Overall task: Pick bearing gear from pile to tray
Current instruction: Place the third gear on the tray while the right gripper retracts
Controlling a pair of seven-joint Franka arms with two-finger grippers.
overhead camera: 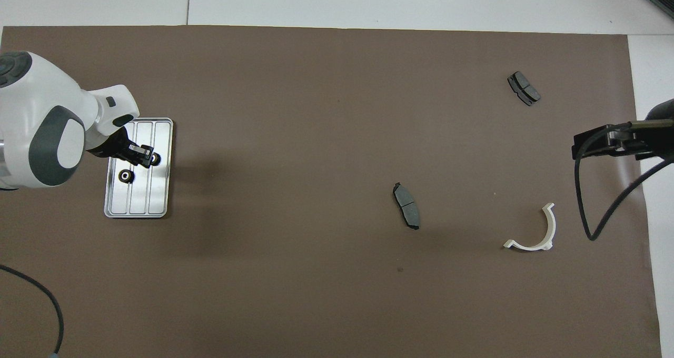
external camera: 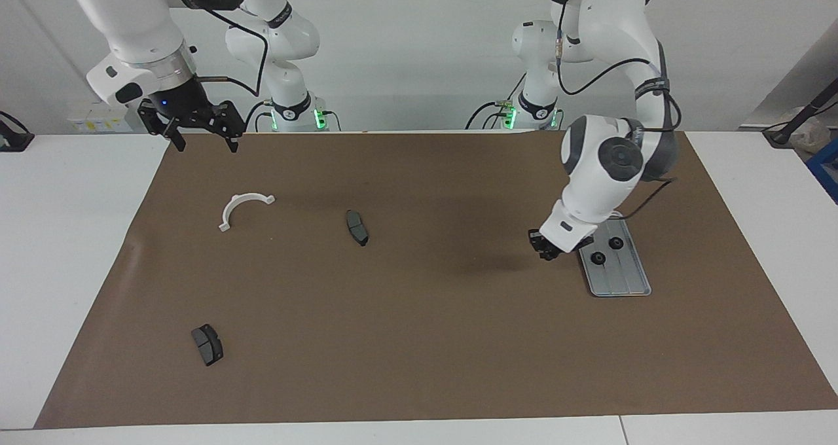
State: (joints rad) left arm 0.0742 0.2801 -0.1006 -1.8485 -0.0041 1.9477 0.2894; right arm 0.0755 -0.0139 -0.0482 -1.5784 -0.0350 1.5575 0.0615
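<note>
The silver ridged tray (external camera: pixel 622 278) lies toward the left arm's end of the brown mat and also shows in the overhead view (overhead camera: pixel 138 200). Two small black rings lie in it, one (external camera: pixel 598 258) (overhead camera: pixel 154 159) farther from the robots than the other (external camera: pixel 615 242) (overhead camera: pixel 125 176). My left gripper (external camera: pixel 545 245) (overhead camera: pixel 143 155) hangs low over the tray beside the farther ring. The scattered parts lie toward the right arm's end: a white half-ring bracket (external camera: pixel 243 203) (overhead camera: pixel 537 237) and two dark grey pads (external camera: pixel 357 228) (external camera: pixel 207 344). My right gripper (external camera: pixel 204 142) (overhead camera: pixel 605 142) waits open, raised over the mat's side edge near the bracket.
The brown mat (external camera: pixel 419 340) covers most of the white table. The pads also show in the overhead view, one mid-mat (overhead camera: pixel 406 206), one farther from the robots (overhead camera: pixel 523 88). A black cable (overhead camera: pixel 605 210) hangs from the right arm.
</note>
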